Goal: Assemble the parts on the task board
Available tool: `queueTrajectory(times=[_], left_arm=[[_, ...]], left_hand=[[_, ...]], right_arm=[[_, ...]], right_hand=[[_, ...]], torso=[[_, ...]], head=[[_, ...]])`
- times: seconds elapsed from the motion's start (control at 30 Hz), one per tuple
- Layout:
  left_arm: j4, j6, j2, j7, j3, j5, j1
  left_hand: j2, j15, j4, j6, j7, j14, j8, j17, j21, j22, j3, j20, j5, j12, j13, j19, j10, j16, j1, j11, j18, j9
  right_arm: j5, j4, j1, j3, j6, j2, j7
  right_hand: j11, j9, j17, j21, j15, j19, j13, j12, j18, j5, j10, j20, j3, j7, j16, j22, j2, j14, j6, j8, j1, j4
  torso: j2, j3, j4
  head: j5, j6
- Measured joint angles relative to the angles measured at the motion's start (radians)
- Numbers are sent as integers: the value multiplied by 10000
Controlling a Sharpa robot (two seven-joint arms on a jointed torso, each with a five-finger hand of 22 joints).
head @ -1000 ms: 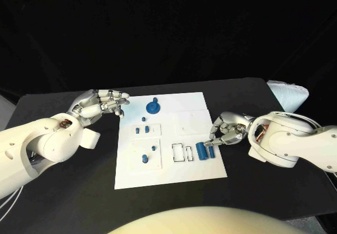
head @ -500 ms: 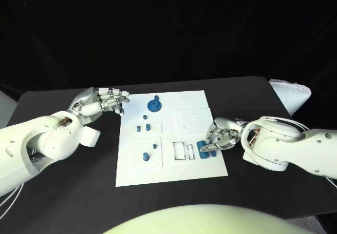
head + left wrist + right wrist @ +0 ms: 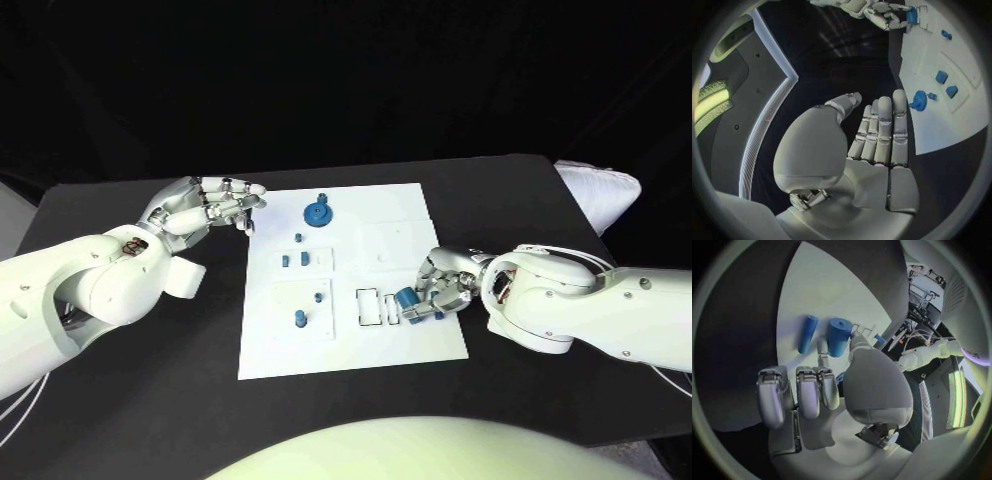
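Right hand (image 3: 437, 283) on right edge of task board (image 3: 353, 340), fingers curled over blue cylinder (image 3: 839, 336); real grip cannot tell. Second blue cylinder (image 3: 807, 333) lies just beside it, second one flat, first one tilted up, long sides side by side. Empty slots (image 3: 376, 307) beside fingers. Left hand (image 3: 202, 208) off board's left side, fingers together and bent a little, holding nothing. Blue round part (image 3: 317, 213) near board's far end.
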State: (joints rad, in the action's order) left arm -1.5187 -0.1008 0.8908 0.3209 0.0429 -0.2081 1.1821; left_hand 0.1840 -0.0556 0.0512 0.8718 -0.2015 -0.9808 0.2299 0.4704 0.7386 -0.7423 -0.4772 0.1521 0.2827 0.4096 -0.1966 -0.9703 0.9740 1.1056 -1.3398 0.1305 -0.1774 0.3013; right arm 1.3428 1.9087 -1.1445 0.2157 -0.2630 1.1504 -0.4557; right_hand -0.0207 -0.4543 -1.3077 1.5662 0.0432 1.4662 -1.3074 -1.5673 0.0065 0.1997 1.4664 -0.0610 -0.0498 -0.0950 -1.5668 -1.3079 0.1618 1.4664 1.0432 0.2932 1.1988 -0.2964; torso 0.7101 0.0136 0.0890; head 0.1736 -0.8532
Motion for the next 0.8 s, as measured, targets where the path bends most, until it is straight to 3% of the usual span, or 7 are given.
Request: queueTrajectory(times=[0.1,0.2,0.23,0.27,0.33,0.73,0.8], left_arm=[[-5,1,9,-2,0,0,0],[-14,2,20,-5,0,0,0],[-17,3,23,-7,0,0,0],[-20,3,30,-8,0,0,0],[-24,4,43,-11,0,0,-1],[-43,3,72,-35,0,0,-1],[-43,3,74,-39,0,0,-1]], left_hand=[[0,0,32,0,0,0,0,0,0,3,-27,0,0,14,0,0,0,0,0,0,0,0],[0,0,84,0,0,0,0,-9,-39,20,25,0,0,38,11,0,0,0,0,0,1,0],[0,0,84,0,0,0,0,-9,-39,20,25,0,0,39,11,0,0,0,0,0,1,0],[0,0,84,0,0,0,0,-9,-39,20,25,0,0,38,11,0,0,0,0,0,0,0],[0,0,84,0,0,0,0,-9,-39,20,25,0,0,38,11,0,0,0,0,0,0,0],[0,0,84,0,1,0,0,-8,-39,20,25,0,0,38,10,0,0,0,0,0,0,0],[0,0,84,1,0,0,0,-8,-39,20,25,0,0,38,10,0,0,0,0,0,1,0]], right_arm=[[137,-82,61,-35,-25,-138,-68],[256,-155,109,-50,-67,-240,-136],[288,-172,122,-51,-85,-268,-154],[324,-187,135,-53,-105,-298,-182],[372,-204,153,-52,-141,-334,-221],[115,-84,213,-21,-632,-259,-294],[-159,-33,209,-13,-793,-197,-293]], right_hand=[[0,-38,0,0,0,0,0,0,1,0,0,0,0,23,0,1,0,0,81,7,0,0],[0,-1520,0,0,0,0,1,0,1,60,0,0,-27,33,0,1,1,0,73,-16,-1,24],[0,-1541,0,0,0,0,1,0,1,95,0,0,-27,42,0,1,2,0,64,-16,-2,24],[0,-2266,0,0,0,0,0,0,1,163,0,0,-28,50,0,1,6,0,56,-36,-6,24],[0,-2664,1,0,0,0,1,0,1,335,-1,0,-29,50,0,1,11,0,55,-36,-11,22],[35,-2651,2,0,72,1,-4,0,1,2218,-34,73,1032,90,1,3,133,2,-79,-71,350,28],[71,-1594,2,-1,73,1,-7,0,1,2381,0,73,1183,120,1,4,201,3,-53,-30,419,41]], torso=[[0,4,0],[-1,7,0],[-1,8,3],[-1,8,5],[-2,8,5],[-14,14,-6],[-16,14,-5]], head=[[-11,-18],[-34,-35],[-41,-40],[-48,-47],[-54,-56],[-85,-74],[-91,-74]])
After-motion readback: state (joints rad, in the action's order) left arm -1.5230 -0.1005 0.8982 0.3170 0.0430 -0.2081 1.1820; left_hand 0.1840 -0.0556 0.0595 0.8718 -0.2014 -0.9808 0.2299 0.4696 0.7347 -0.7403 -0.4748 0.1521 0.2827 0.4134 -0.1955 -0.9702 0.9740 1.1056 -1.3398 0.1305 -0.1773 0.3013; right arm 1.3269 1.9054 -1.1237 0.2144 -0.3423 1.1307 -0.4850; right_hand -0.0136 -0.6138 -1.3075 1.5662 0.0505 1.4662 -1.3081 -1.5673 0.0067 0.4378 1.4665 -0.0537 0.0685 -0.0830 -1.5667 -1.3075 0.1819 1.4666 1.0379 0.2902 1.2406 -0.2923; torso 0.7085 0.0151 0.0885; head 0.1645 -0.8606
